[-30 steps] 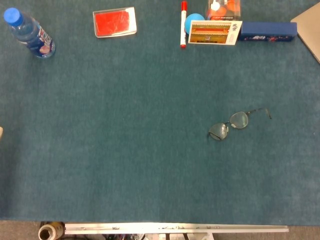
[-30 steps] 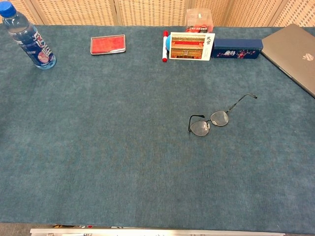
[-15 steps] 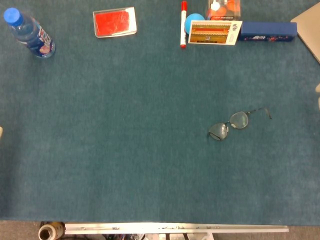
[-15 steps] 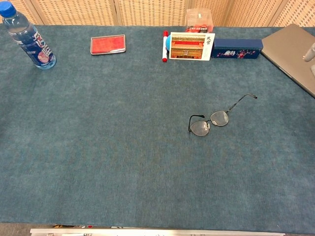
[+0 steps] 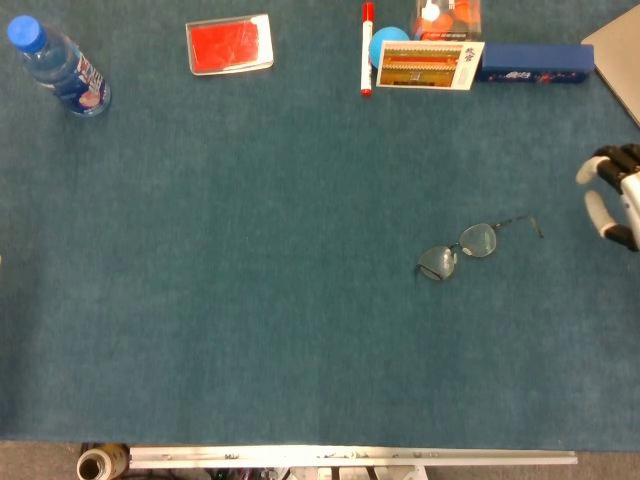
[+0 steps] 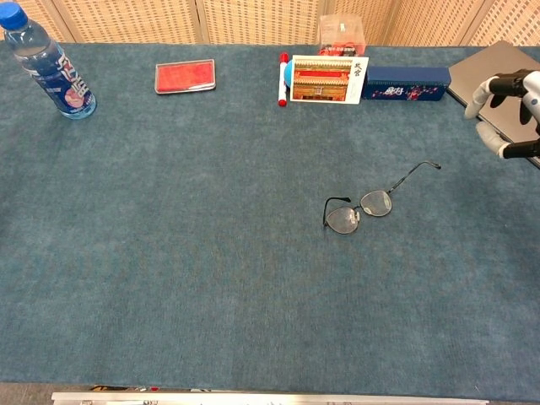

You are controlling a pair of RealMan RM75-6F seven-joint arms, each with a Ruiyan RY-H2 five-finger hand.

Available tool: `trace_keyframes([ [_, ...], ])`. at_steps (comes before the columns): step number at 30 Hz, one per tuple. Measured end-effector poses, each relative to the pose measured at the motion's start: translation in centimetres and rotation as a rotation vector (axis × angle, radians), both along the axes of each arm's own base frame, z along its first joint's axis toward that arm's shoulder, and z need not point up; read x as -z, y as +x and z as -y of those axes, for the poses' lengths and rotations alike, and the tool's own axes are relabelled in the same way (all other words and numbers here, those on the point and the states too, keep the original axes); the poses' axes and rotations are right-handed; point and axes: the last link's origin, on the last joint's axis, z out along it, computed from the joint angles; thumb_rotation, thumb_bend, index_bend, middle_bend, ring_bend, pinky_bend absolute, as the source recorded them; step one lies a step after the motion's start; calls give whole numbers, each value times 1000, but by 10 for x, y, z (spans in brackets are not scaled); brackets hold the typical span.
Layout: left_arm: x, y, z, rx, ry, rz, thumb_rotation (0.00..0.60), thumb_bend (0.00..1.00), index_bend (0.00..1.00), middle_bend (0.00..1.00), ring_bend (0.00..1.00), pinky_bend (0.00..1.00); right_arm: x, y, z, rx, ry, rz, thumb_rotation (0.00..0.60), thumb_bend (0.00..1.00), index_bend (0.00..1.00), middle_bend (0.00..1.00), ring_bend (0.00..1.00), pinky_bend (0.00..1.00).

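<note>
Alt text, head & chest views of a blue felt table (image 5: pixel 250 330). A pair of wire-rimmed glasses (image 5: pixel 466 248) lay right of centre, lenses down toward the near side, one temple arm stretched out to the right & back, nothing touching them. The robot's right hand (image 5: pixel 612 197) showed only at the far right edge, near the glasses but apart from them; in the chest view it (image 6: pixel 508 103) hung in front of a grey laptop (image 6: pixel 494 69). Its fingers looked spread and curved w/ nothing between them, though most of the hand was cut off by the frame, so that is a best reading. The left hand was in neither view.

Along the far edge, approx. left to right: water bottle (image 5: pixel 60 69), red flat case (image 5: pixel 229 45), red marker (image 5: pixel 366 50), picture card (image 5: pixel 429 65) propped before a blue ball (image 5: pixel 384 43), long blue box (image 5: pixel 535 62).

Progress, as I judged it: reach just begun; glasses not yet gripped, so the grasp & everything after it remained.
</note>
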Motion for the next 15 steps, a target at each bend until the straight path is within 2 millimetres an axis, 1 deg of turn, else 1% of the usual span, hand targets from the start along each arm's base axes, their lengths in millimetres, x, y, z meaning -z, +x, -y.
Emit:
trace_keyframes([
  [8, 1, 0, 1, 1, -4, -1, 600, 238, 561, 570, 438, 529, 14, 3, 2, -29, 35, 24, 600, 418, 486, 461, 405, 587],
  [15, -1, 1, 2, 2, 0, -2, 600, 238, 561, 570, 438, 529, 20, 3, 1, -38, 47, 42, 600, 417, 486, 462, 405, 587],
])
